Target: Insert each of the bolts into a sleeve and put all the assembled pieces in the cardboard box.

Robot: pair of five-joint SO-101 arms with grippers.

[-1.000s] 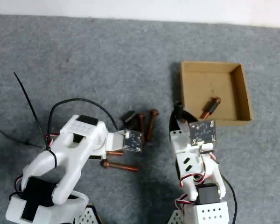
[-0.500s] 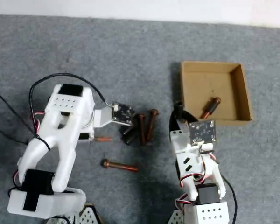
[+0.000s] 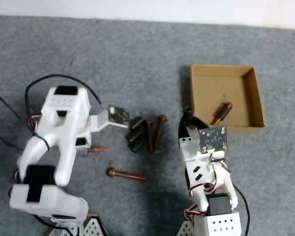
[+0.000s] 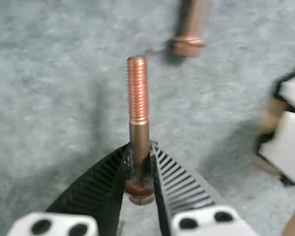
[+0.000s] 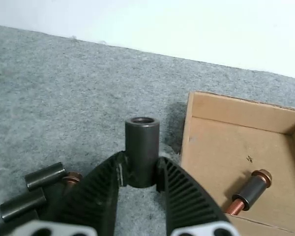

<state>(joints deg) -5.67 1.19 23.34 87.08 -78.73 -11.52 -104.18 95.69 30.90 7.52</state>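
My left gripper (image 4: pixel 139 172) is shut on the head end of a copper bolt (image 4: pixel 137 103), whose threaded tip points away from it. In the high view this bolt (image 3: pixel 96 149) sticks out from under the left arm, left of the pile. My right gripper (image 5: pixel 140 173) is shut on a dark sleeve (image 5: pixel 142 142), held upright beside the cardboard box (image 5: pixel 221 110). The box (image 3: pixel 253 98) holds one assembled piece (image 3: pixel 221 113). Three sleeves (image 3: pixel 134 135) and two bolts (image 3: pixel 154 132) lie together mid-table. One more bolt (image 3: pixel 126 174) lies nearer the arm bases.
Grey carpet covers the table. A black cable loops over the left arm (image 3: pixel 59 78). A white wall runs along the far edge (image 3: pixel 147 7). The right arm's body (image 4: pixel 290 142) stands off to one side of the held bolt.
The left arm has swung away from the pile to the left, carrying the bolt clear of the other pieces. The right arm has stayed still with its sleeve.
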